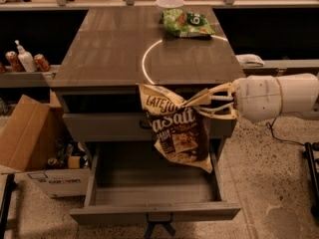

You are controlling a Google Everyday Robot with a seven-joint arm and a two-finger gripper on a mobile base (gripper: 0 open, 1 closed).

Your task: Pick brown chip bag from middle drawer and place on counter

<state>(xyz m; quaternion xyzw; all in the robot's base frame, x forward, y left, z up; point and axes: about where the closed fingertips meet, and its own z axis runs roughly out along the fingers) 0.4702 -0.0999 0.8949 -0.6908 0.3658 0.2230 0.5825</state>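
Note:
The brown chip bag (177, 128), dark brown and cream with white "Salt" lettering, hangs in the air in front of the cabinet. It is above the open grey middle drawer (154, 210), its top level with the front edge of the counter (109, 49). My gripper (205, 103) reaches in from the right on a white arm and is shut on the bag's upper right corner. The drawer's plain grey inside shows below the bag.
A green chip bag (187, 24) and a clear bowl (169, 3) lie at the back of the counter. An open cardboard box (35, 143) stands on the floor at left. Cans and a bottle (25, 59) sit on a left shelf.

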